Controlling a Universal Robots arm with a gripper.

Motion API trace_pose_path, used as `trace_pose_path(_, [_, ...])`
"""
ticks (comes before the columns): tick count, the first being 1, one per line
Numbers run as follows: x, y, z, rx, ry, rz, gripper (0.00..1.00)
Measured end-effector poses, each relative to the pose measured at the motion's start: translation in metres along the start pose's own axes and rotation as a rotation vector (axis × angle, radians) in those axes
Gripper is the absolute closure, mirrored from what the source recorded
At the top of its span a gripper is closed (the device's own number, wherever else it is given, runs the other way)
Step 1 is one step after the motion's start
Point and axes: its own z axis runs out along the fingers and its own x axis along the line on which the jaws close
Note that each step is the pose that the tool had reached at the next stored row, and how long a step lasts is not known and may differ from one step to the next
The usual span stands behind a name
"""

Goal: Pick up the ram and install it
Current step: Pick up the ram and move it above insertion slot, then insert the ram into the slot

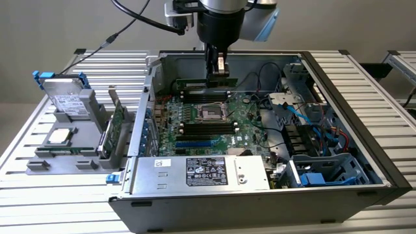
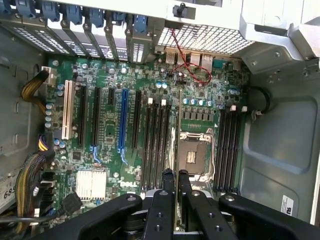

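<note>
My gripper (image 1: 222,73) hangs inside the open computer case, above the motherboard (image 1: 215,124). It is shut on the ram (image 1: 198,83), a narrow green stick with black chips that is held level in the air, lengthwise along the memory slots. In the wrist view the two fingers (image 2: 167,180) stand close together with a thin gap between them. There the gripper (image 2: 175,174) sits between the processor socket (image 2: 196,152) and a group of empty black memory slots (image 2: 156,145). More empty memory slots (image 2: 227,145) lie on the socket's other side.
The case walls (image 1: 338,87) surround the board. The power supply (image 1: 204,171) fills the near side, and cables and a blue drive cage (image 1: 322,170) lie on the exterior view's right. A grey tray (image 1: 39,163) on the exterior view's left holds a hard drive (image 1: 65,95), a processor chip (image 1: 60,136) and an upright expansion card (image 1: 117,127).
</note>
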Motion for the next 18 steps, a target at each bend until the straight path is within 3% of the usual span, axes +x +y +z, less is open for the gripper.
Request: trace_pose_path(18, [0.0000,0.0001,0.0000,0.0001,-0.0001,0.000,0.85])
